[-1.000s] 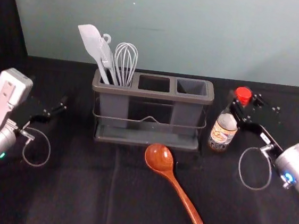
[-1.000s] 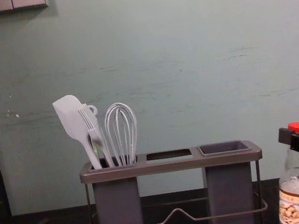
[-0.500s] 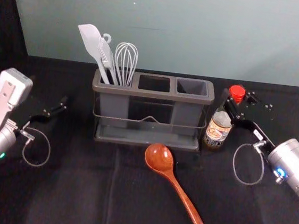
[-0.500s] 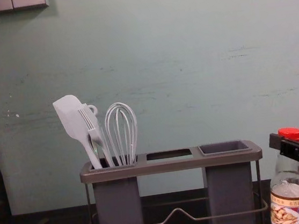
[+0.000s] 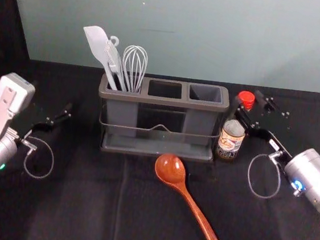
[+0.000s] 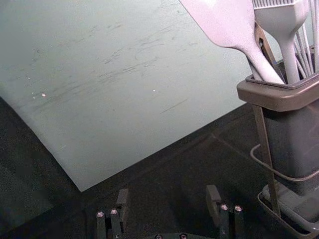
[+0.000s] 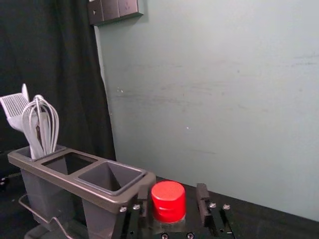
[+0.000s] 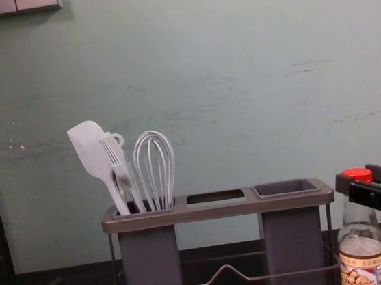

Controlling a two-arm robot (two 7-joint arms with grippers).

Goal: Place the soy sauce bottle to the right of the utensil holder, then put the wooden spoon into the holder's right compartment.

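Head view: soy sauce bottle just right of utensil holder

It stands between the right end effector's spread fingers. The wooden spoon lies in front; the utensil holder separates the bottle from the left end effector, also spread.

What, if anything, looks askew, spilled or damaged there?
Nothing stands out. The bottle stands upright right of the holder, with the right tool open around its red cap and no spill visible. The spoon lies on the table, apparently whole. The left tool hangs open, left of the holder.
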